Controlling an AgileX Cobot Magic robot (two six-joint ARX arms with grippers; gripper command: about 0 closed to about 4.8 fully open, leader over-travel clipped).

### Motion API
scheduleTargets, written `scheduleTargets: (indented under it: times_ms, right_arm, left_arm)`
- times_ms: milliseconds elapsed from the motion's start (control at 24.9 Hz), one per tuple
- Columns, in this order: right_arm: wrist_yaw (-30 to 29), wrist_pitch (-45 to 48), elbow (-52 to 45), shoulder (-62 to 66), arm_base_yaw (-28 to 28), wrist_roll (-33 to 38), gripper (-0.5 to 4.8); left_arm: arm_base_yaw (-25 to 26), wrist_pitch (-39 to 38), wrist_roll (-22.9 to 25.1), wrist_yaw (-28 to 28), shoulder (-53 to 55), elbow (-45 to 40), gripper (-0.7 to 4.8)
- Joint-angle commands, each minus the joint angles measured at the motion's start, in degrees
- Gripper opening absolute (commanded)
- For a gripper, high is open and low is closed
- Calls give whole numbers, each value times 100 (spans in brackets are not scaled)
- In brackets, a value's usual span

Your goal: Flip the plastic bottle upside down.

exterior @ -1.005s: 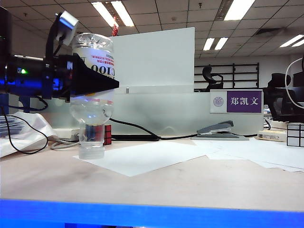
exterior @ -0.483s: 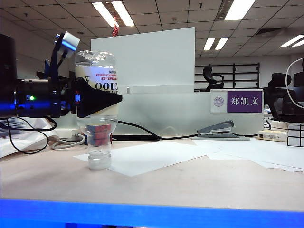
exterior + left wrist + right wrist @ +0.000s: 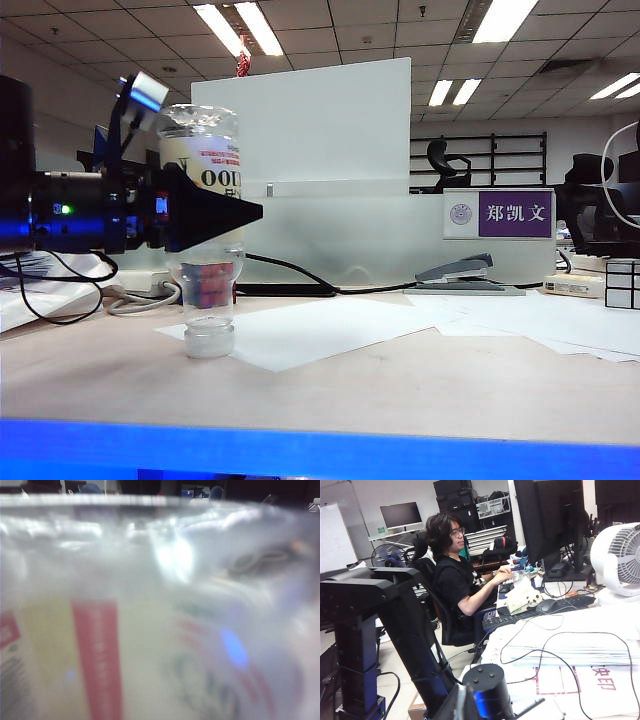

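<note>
1. The plastic bottle [image 3: 203, 225] stood inverted, cap down on the desk [image 3: 400, 385], at the left end of the white paper sheet [image 3: 300, 330].
2. The left gripper [image 3: 215, 212] flanked the bottle's label; whether its jaws gripped was unclear.
3. The right gripper, unseen, had closed jaws.

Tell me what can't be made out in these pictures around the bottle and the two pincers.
- Left pincer: in the exterior view its near finger hides any gap to the plastic bottle, so grip or release is unclear.
- Left wrist view: the bottle's label fills the frame, blurred; text unreadable, fingers unseen.
- Right pincer: outside every view; its wrist camera faces the office.
</note>
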Motion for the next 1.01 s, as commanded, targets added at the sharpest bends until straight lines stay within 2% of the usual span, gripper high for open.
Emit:
scheduleTargets:
  times_ms: [40, 282, 442, 523, 643, 724, 1005]
  right_arm:
    - [-15, 35, 17, -28, 17, 17, -5]
    - [-20, 42, 17, -28, 74, 114, -6]
    - [-83, 44, 17, -63, 76, 118, -6]
    - [-79, 79, 20, -101, 76, 118, -6]
    - [-76, 103, 20, -101, 76, 133, -6]
    - [-31, 120, 20, -101, 118, 140, -6]
    - [35, 356, 22, -101, 227, 332, -6]
  left_arm:
    - [-9, 138, -188, 31, -15, -2, 479]
    - [20, 142, -223, -22, -334, -2, 479]
    - [212, 140, -643, -125, -691, -11, 479]
    - [415, 142, -1014, -55, -894, -13, 479]
    - [516, 142, -1327, 490, -1165, -11, 479]
    - [516, 142, -1556, 544, -1357, -13, 479]
    - [516, 142, -1856, 564, -1731, -11, 479]
